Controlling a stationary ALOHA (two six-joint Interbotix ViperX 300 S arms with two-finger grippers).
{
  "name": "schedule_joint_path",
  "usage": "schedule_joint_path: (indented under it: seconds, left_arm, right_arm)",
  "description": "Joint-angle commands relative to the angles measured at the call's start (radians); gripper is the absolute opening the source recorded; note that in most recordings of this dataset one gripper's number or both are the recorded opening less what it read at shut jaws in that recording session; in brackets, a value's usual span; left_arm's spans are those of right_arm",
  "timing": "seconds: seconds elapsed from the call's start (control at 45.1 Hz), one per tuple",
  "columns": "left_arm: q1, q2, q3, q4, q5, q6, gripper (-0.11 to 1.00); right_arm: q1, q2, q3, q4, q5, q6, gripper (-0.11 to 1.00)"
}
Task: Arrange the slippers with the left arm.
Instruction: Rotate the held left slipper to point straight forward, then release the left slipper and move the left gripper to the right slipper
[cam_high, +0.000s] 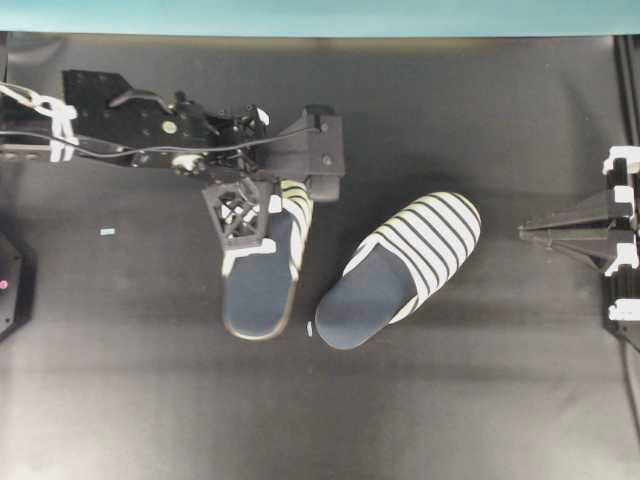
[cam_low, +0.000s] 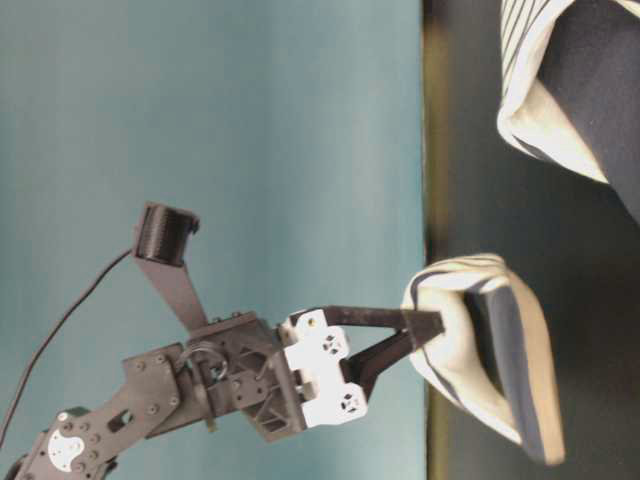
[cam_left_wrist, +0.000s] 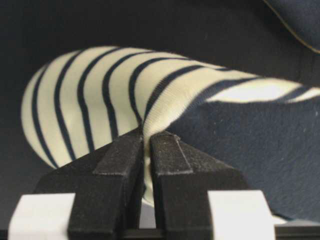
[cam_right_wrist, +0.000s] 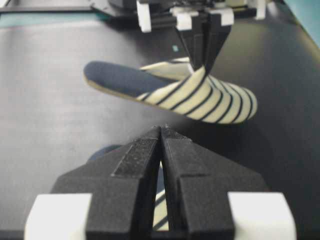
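Note:
Two striped slippers with navy insoles are on the black table. My left gripper (cam_high: 245, 215) is shut on the rim of the left slipper's (cam_high: 262, 285) upper. In the left wrist view the jaws (cam_left_wrist: 146, 134) pinch the white fabric edge of that slipper (cam_left_wrist: 90, 95). From the right wrist view this slipper (cam_right_wrist: 200, 97) hangs tilted, raised off the table under the left gripper (cam_right_wrist: 202, 65). The other slipper (cam_high: 400, 270) lies flat to its right, toe pointing up-right. My right gripper (cam_high: 525, 232) is shut and empty at the right edge, its tips (cam_right_wrist: 161, 129) apart from both slippers.
A small light-blue scrap (cam_high: 107, 231) lies on the table to the left. A white fleck (cam_high: 310, 328) sits between the slippers' heels. A teal wall (cam_high: 320, 15) runs along the far edge. A black device (cam_high: 10, 285) stands at the left edge.

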Motion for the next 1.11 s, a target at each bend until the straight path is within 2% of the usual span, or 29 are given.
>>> schedule_joint_path:
  seconds: [0.0, 0.133, 0.909, 0.998, 1.086]
  left_arm:
    - [0.000, 0.000, -0.002, 0.003, -0.021, -0.006, 0.01]
    - [0.000, 0.018, 0.012, 0.003, -0.061, -0.008, 0.01]
    - [-0.005, 0.074, -0.002, 0.002, -0.064, -0.015, 0.02]
    - [-0.011, 0.074, -0.002, 0.003, -0.066, -0.008, 0.06]
    - [-0.017, 0.074, 0.000, 0.002, -0.071, -0.002, 0.23]
  right_arm:
    - [-0.005, 0.003, -0.006, 0.002, -0.009, 0.006, 0.01]
    - [-0.005, 0.005, -0.003, 0.002, -0.011, 0.006, 0.01]
    - [-0.005, 0.003, 0.009, 0.011, -0.012, 0.008, 0.01]
    - [-0.005, 0.003, 0.009, 0.011, -0.012, 0.008, 0.01]
    - [-0.005, 0.003, 0.009, 0.011, -0.012, 0.008, 0.01]
